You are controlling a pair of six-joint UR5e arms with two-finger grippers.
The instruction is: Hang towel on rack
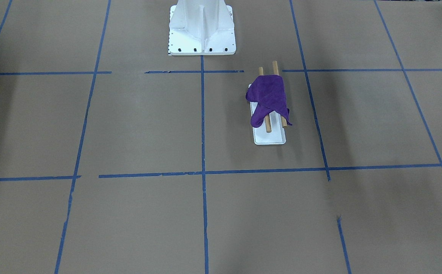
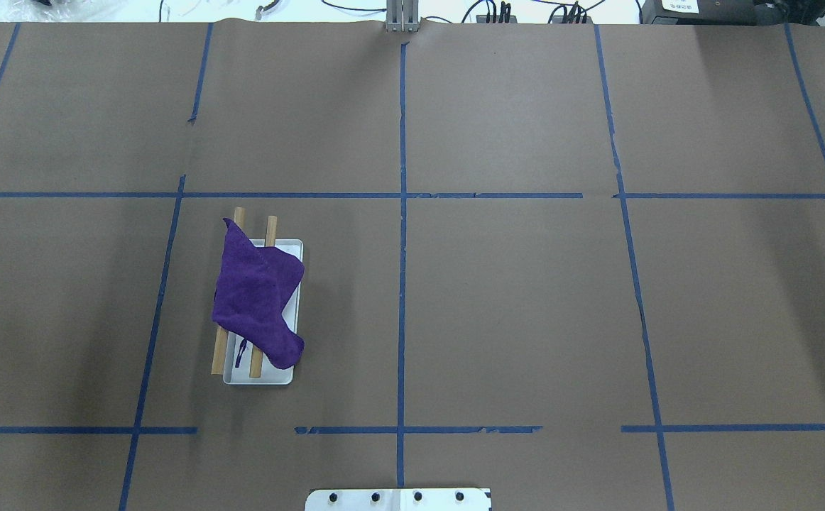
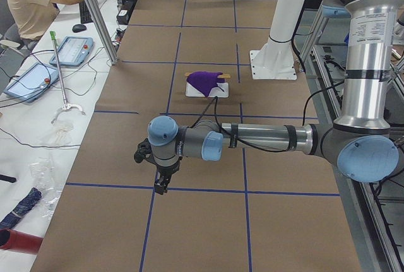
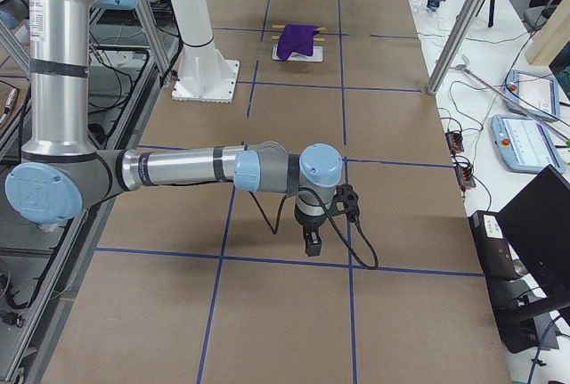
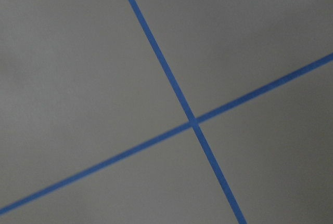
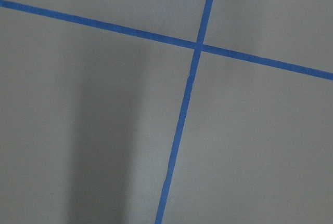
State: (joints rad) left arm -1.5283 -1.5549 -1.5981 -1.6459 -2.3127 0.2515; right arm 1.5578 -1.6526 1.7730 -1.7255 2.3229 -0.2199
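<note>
A purple towel (image 2: 256, 298) lies draped over the two wooden dowels of the rack (image 2: 297, 248), which has a flat white base. It also shows in the front-facing view, towel (image 1: 269, 98) on rack (image 1: 270, 137), and small in the side views (image 3: 205, 81) (image 4: 297, 39). My left gripper (image 3: 161, 187) hangs high over the table's left end, far from the rack. My right gripper (image 4: 311, 246) hangs over the table's right end. Both show only in the side views, so I cannot tell whether they are open or shut.
The large white bolted pedestal (image 1: 202, 28) stands at the robot's side of the table. Blue tape lines (image 2: 402, 248) cross the brown paper cover. An operator (image 3: 38, 4) sits beside a side table with pendants and cables.
</note>
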